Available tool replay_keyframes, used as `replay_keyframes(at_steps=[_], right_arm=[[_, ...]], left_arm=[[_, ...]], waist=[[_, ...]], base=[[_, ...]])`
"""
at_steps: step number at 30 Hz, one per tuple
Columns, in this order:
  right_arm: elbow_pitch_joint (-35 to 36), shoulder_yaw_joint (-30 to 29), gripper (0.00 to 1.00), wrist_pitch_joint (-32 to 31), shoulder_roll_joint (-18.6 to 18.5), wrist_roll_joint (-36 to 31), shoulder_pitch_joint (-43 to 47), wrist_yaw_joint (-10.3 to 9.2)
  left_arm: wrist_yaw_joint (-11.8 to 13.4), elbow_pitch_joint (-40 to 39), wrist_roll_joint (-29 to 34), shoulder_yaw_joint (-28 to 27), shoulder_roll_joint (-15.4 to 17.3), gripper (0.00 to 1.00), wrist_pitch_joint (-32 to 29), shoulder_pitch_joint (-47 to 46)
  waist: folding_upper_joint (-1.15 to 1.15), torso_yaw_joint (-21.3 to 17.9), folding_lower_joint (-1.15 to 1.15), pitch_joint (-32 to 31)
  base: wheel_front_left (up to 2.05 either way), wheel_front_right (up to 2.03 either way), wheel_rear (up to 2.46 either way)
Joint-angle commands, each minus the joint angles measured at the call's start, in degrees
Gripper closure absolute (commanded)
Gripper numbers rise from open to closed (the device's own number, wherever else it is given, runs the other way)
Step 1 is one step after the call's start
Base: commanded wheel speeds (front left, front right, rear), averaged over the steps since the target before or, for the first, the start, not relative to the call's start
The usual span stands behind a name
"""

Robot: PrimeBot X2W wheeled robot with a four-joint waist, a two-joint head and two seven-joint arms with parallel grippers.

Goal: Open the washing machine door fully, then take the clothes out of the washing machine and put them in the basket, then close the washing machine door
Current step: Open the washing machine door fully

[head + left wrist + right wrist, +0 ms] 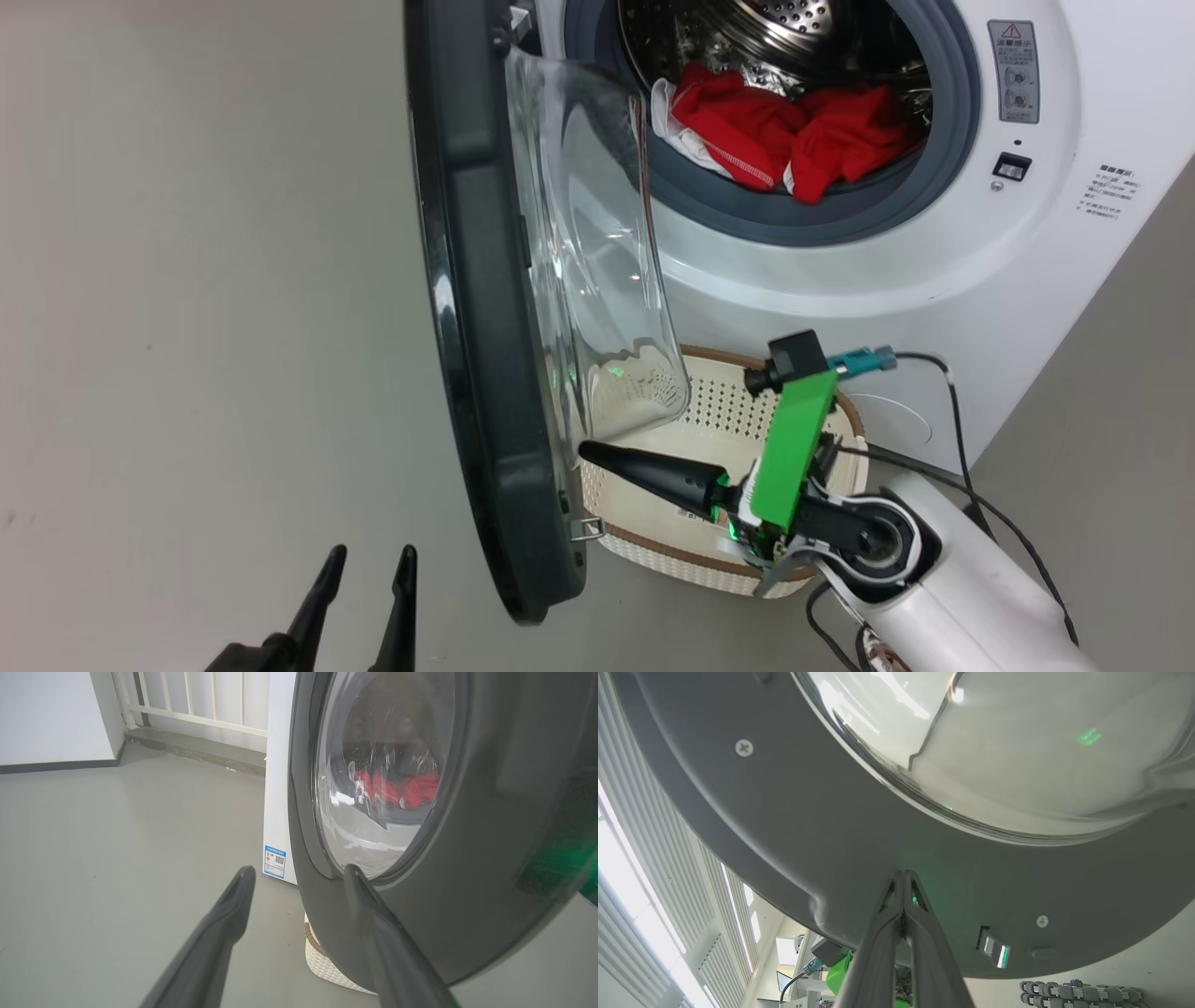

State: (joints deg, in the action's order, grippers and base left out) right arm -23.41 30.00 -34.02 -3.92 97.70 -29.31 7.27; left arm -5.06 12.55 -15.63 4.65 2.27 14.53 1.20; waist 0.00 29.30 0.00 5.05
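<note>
Grey floor [187, 327] lies left of the washing machine door [485, 327], which stands edge-on between the arms: the right gripper [584, 452], pinched shut and empty, points into its inner face above the basket [728, 411], the left gripper [372, 553] gapes empty on its outer side, and the clothes [784, 131] lie in the drum.

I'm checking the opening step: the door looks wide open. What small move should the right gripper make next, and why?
Probably back away from the door a little to the right, as it is already open wide enough. The shut right gripper points its tip at the door's inner rim, and the door overhangs the basket, with the clothes in the washing machine.
</note>
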Motion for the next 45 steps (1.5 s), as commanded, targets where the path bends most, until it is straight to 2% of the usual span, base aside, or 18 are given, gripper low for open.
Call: replay_keyframes(at_steps=[1, 2, 9, 18, 21, 27, 37, 41, 45], right_arm=[[1.2, -0.1, 0.21, 0.5, 1.0, -0.6, 0.5, 0.22], [1.1, -0.7, 0.0, 0.9, 1.0, -1.0, 1.2, 0.22], [0.6, -4.1, 0.0, 3.7, 0.6, -3.9, 6.3, 0.22], [-0.4, -5.6, 0.0, 9.0, -0.7, -7.9, 12.1, 0.22], [-0.4, -5.9, 0.0, 13.4, -1.7, -10.5, 14.0, 0.22], [-2.8, -4.1, 0.0, 27.4, -3.9, -18.2, 16.3, 0.22], [-7.5, 6.6, 0.0, 45.8, -8.8, -30.1, 14.3, 0.22], [-9.6, 9.1, 0.0, 48.8, -10.0, -35.2, 13.2, 0.22], [-8.7, 3.7, 0.0, 49.0, -9.6, -42.4, 13.4, 0.22]], left_arm=[[-0.1, -1.1, 0.3, -1.8, 0.6, 0.0, 0.5, -1.0], [-0.2, -1.0, 0.4, -1.9, 0.6, 0.0, 0.5, -1.0], [-0.4, -0.4, 1.3, -2.4, 0.6, 0.0, 0.5, -0.5], [-0.6, -0.5, 1.6, -3.3, 0.6, 0.0, 0.5, 0.1], [-0.6, -0.6, 1.8, -3.5, 0.6, 0.0, 0.5, 0.5], [-0.5, -0.6, 2.0, -3.8, 0.6, 0.0, 0.5, 1.1], [-0.6, -0.4, 2.0, -4.1, 0.6, 0.0, 0.5, 1.1], [-0.5, -0.3, 1.9, -4.2, 0.6, 0.0, 0.5, 1.0], [-0.4, -0.4, 1.9, -4.4, 0.6, 0.0, 0.5, 1.1]], waist=[[0.0, -0.1, 0.0, -0.1], [0.0, -0.2, 0.0, -0.4], [0.0, -1.2, 0.0, -1.6], [0.0, -2.8, 0.0, -2.2], [0.0, -3.2, 0.0, -2.5], [0.0, -3.9, 0.0, -2.9], [0.0, -4.3, 0.0, -2.7], [0.0, -4.4, 0.0, -2.7], [0.0, -4.7, 0.0, -2.7]], base=[[0.0, 0.0, 0.0], [0.0, 0.0, 0.0], [0.0, 0.0, 0.0], [0.0, 0.0, 0.0], [0.0, 0.0, 0.0], [0.0, 0.0, 0.0], [0.0, 0.0, 0.0], [0.0, 0.0, 0.0], [0.0, 0.0, 0.0]])
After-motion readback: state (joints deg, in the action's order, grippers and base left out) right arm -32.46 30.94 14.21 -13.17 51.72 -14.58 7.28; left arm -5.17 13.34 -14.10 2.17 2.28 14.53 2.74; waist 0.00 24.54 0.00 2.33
